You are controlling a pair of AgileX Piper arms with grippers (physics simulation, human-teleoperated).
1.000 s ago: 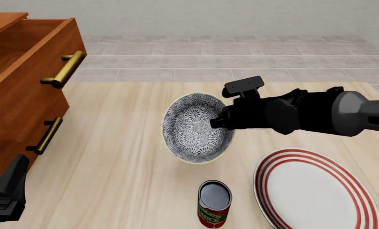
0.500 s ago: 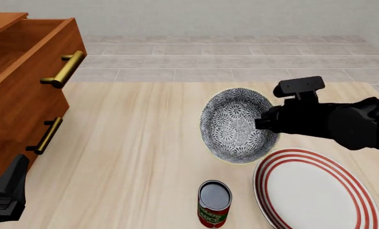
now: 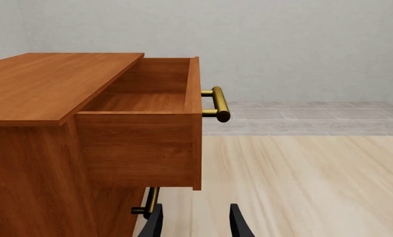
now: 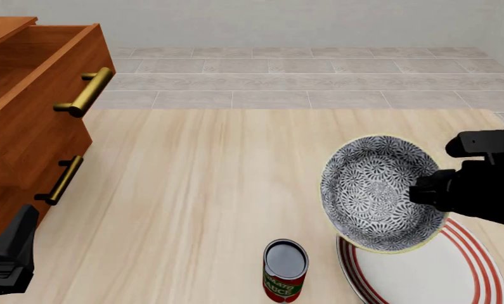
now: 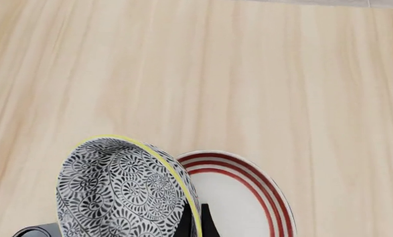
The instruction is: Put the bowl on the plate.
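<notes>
The grey-and-white patterned bowl (image 4: 377, 192) hangs tilted in the air, its lower edge over the left part of the red-ringed white plate (image 4: 442, 269). My right gripper (image 4: 423, 192) is shut on the bowl's right rim. The right wrist view shows the bowl (image 5: 120, 192) with its yellowish rim pinched between the fingers (image 5: 203, 222), and the plate (image 5: 239, 197) beneath it. My left gripper (image 3: 195, 224) is open near the table at the front left, by the wooden drawer unit, far from the bowl.
A small red can (image 4: 284, 270) stands upright just left of the plate. A wooden drawer unit (image 4: 32, 120) with its top drawer pulled out and brass handles (image 4: 87, 92) fills the left side. The table's far edge meets a tiled floor.
My right gripper has carried the bowl to the right and toward me, from the table's middle to above the plate's left part. The left arm has not moved.
</notes>
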